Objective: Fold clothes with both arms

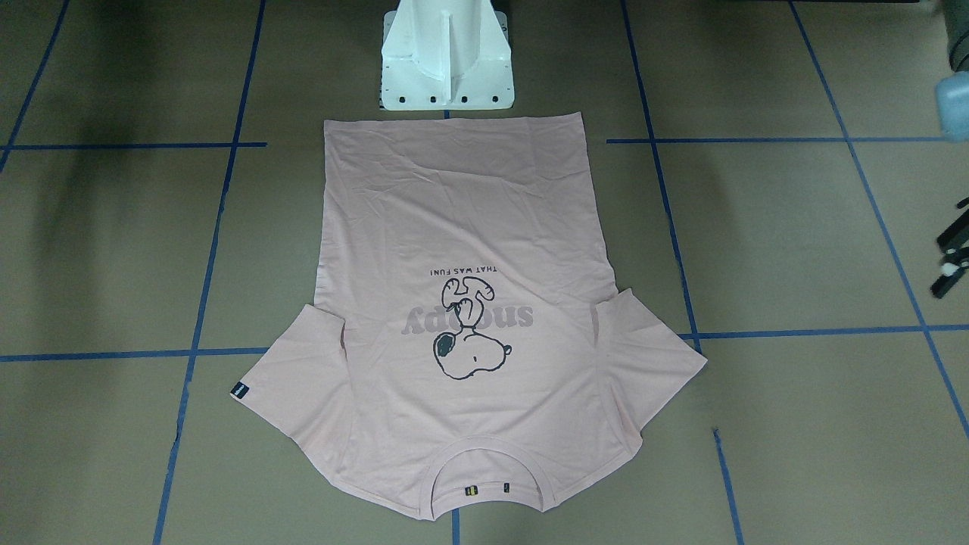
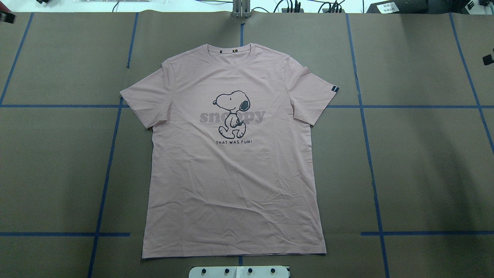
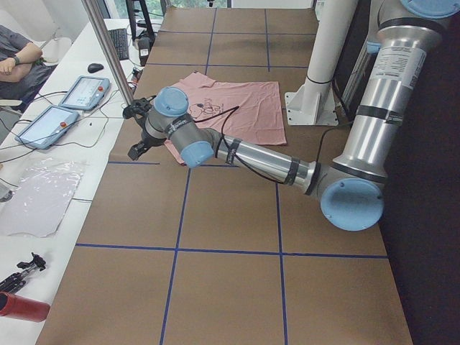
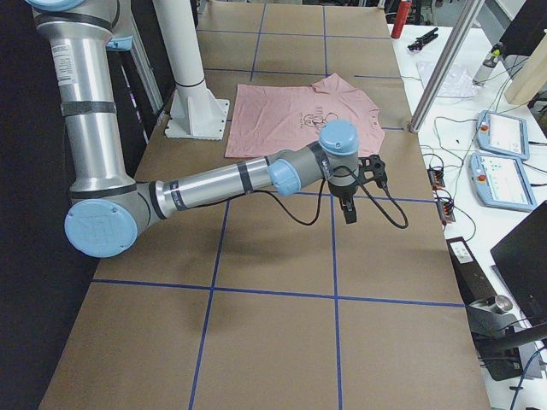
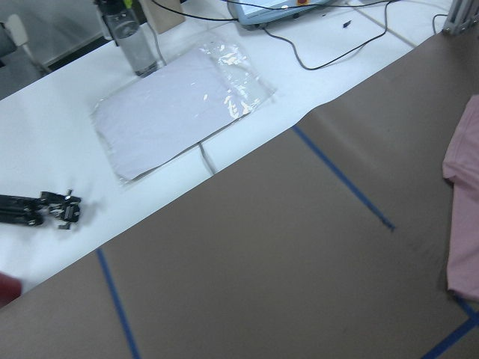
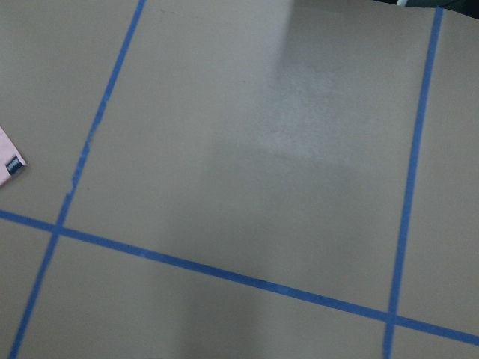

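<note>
Left gripper [image 3: 135, 131], right gripper [image 4: 359, 184]: both open, seen properly in side views only. Snoopy T-shirt [image 2: 231, 166] flat, print up, mid-table [image 2: 424, 173], whole in overhead view.

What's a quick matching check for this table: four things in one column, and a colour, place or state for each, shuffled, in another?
Things:
1. shirt
2. collar
3. robot base
4. tape lines

Descriptions:
a. white
b. spread flat, print up
c. blue
d. at the end away from the robot

Pairs: 1-b, 2-d, 3-a, 4-c.
</note>
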Tool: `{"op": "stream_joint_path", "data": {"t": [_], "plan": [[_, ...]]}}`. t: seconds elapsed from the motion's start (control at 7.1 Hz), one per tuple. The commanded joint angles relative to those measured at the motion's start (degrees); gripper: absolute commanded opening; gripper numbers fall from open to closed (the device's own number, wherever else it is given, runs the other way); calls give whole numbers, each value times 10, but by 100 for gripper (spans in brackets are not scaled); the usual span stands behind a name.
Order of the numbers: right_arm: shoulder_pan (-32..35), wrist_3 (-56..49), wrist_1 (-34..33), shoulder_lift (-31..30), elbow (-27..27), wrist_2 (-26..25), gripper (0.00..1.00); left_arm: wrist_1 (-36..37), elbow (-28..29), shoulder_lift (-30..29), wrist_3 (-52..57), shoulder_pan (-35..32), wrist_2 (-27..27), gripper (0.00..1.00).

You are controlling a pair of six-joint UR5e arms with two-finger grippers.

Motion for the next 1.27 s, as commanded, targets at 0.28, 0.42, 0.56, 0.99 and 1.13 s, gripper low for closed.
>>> {"op": "stream_joint_path", "data": {"t": [0.28, 0.42, 0.56, 0.99, 1.13], "plan": [[-158, 271, 40, 67, -7, -112, 100, -50, 70, -76, -267, 176, 125, 85], [-219, 368, 77, 83, -18, -194, 100, -49, 71, -76, -263, 178, 126, 86], [-268, 418, 107, 119, -64, -260, 98, -49, 70, -75, -263, 180, 128, 88], [-308, 471, 219, 216, -255, -312, 85, -49, 69, -73, -261, 186, 144, 100], [-313, 470, 218, 218, -260, -319, 82, -49, 69, -72, -262, 186, 144, 100]]}}
